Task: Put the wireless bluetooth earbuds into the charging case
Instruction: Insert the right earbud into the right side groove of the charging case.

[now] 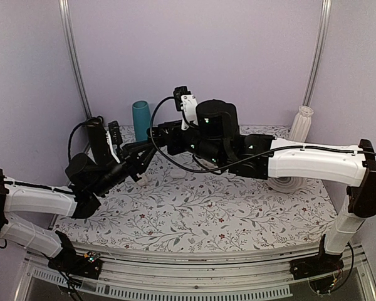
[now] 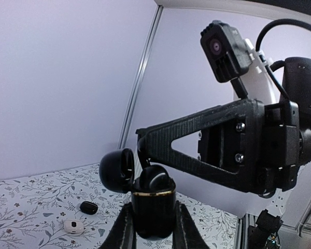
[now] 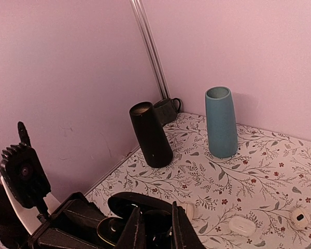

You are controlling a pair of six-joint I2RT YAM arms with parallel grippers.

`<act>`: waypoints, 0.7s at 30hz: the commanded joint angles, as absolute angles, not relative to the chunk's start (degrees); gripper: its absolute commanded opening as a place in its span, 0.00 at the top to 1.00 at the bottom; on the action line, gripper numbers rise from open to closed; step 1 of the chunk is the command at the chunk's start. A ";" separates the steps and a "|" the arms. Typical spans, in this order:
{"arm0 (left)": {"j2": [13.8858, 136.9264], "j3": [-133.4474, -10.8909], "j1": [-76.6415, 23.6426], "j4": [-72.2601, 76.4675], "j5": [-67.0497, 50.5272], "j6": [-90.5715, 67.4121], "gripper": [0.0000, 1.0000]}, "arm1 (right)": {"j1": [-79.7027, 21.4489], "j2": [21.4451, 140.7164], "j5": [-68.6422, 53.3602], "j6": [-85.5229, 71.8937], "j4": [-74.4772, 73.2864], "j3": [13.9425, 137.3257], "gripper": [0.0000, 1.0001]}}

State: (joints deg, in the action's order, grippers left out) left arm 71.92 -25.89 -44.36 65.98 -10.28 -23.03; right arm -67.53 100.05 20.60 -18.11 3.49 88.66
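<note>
Charging case (image 2: 153, 205) is sitting upright in your left gripper (image 2: 154, 223), whose jaws are pinching its sides. It is hanging high above the table (image 2: 20, 207), left of its middle, with its lid (image 2: 116, 170) swung open. Your right gripper (image 2: 142, 144) is reaching in from the opposite side, tips right at the open mouth and jaws drawn nearly together; whether an earbud is pinched between them is hidden. A dark rounded shape (image 2: 156, 178) is filling the mouth, probably an earbud going in. You are likely working mid-insertion, so the next move is calling for a gentle, straight push down before letting go.
</note>
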 commanded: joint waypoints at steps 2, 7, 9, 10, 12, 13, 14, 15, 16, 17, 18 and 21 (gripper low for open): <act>71.54 -27.82 -44.70 70.40 -7.83 -21.45 1.00 | -68.78 101.85 19.27 -18.04 -0.16 89.90 0.89; 71.63 -27.69 -44.68 70.57 -7.79 -21.28 1.00 | -68.87 101.89 18.90 -18.24 -0.45 90.09 0.88; 71.72 -27.71 -44.74 70.58 -7.80 -21.27 1.00 | -68.83 101.95 18.69 -18.28 -0.59 90.17 0.88; 71.74 -27.73 -44.71 70.58 -7.83 -21.27 1.00 | -68.86 101.94 18.64 -18.36 -0.65 90.22 0.88; 71.84 -27.69 -44.72 70.63 -7.87 -21.18 1.00 | -68.86 101.93 18.47 -18.45 -0.68 90.26 0.88; 71.89 -27.69 -44.69 70.66 -7.90 -21.15 1.00 | -68.82 101.95 18.46 -18.42 -0.70 90.26 0.87; 71.85 -27.70 -44.73 70.66 -7.93 -21.18 1.00 | -68.81 101.91 18.39 -18.45 -0.68 90.26 0.87; 71.89 -27.76 -44.72 70.66 -7.98 -21.18 1.00 | -68.81 101.89 18.33 -18.52 -0.66 90.26 0.87; 71.88 -27.77 -44.72 70.59 -8.02 -21.18 1.00 | -68.82 101.95 18.22 -18.54 -0.68 90.26 0.87; 71.89 -27.77 -44.71 70.58 -8.02 -21.18 1.00 | -68.82 101.93 18.17 -18.54 -0.71 90.26 0.87; 71.88 -27.77 -44.66 70.58 -8.05 -21.18 1.00 | -68.77 101.82 18.11 -18.54 -0.72 90.26 0.86; 71.98 -27.94 -44.71 70.29 -8.17 -21.18 1.00 | -68.82 101.88 17.98 -18.54 -0.68 90.26 0.85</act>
